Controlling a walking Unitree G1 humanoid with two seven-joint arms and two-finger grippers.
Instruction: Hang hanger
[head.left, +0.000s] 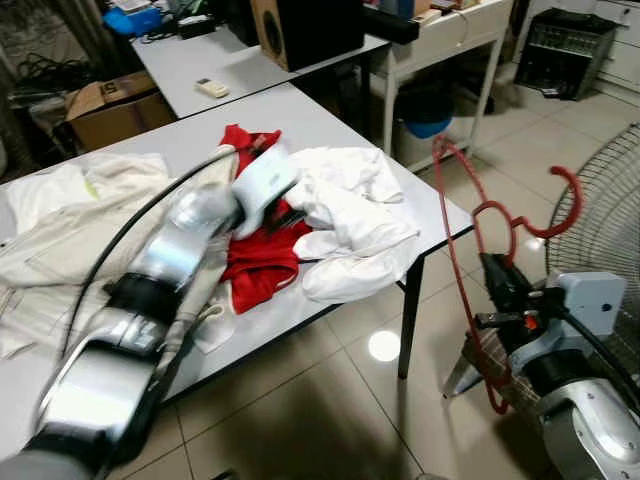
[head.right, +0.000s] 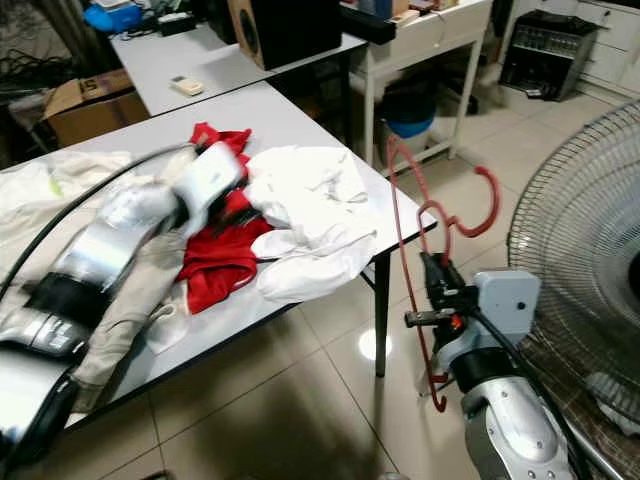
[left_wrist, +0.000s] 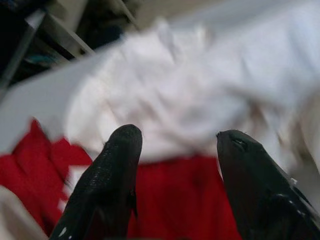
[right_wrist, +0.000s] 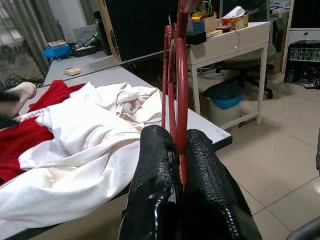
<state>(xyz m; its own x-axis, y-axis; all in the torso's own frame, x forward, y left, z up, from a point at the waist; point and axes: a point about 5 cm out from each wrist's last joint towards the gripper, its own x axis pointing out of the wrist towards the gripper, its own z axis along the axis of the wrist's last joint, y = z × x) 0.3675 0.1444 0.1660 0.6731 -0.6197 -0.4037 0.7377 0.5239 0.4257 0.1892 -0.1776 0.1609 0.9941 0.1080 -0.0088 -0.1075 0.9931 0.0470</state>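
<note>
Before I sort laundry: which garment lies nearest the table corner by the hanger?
The white shirt, lying near that corner; the red garment and beige clothes lie farther in.

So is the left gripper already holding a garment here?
No: in the left wrist view the left gripper hovers with its fingers apart above the red garment and white garment, gripping nothing.

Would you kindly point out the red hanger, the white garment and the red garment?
red hanger (head.left: 563, 179), left eye view, on its hook.
white garment (head.right: 310, 215), right eye view, mid-pile.
red garment (head.left: 262, 262), left eye view, lower fold.
</note>
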